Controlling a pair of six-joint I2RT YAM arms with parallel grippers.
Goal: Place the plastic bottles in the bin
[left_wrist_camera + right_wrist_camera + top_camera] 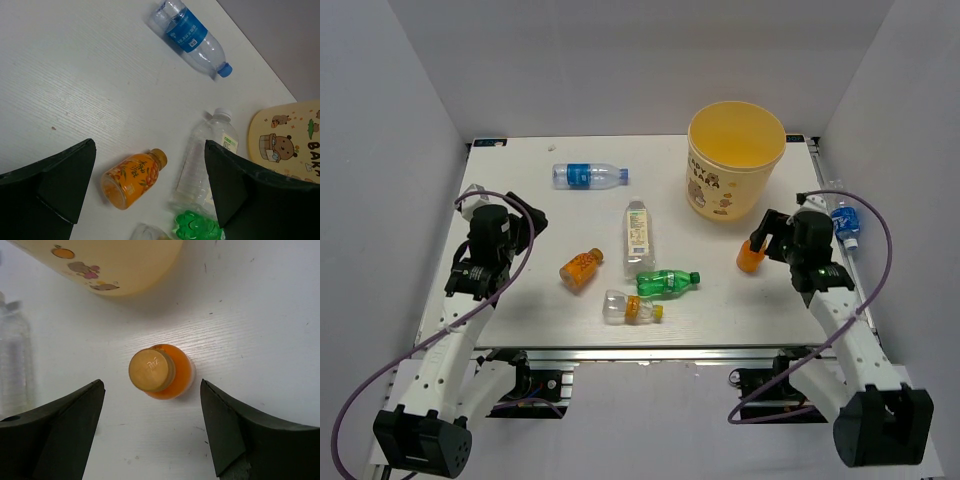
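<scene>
The bin [722,192] stands upright at the far right of the table [520,310], and only its own yellow floor shows inside; all the plastic bottles lie or stand outside it. The right gripper [151,385] is spread wide on either side of an upright orange bottle [161,372] just in front of the bin, with a gap at each finger, so it grasps nothing. The left gripper [149,150] is likewise fully released and empty, poised above the table near a lying orange bottle [581,268]. Seven bottles can be counted: two orange, two clear with blue labels, one [590,176] lying at the far side and one [844,222] at the right edge beside the right arm, one clear with a pale label [637,238], one green [667,283], and one short clear bottle with an orange band [630,308].
</scene>
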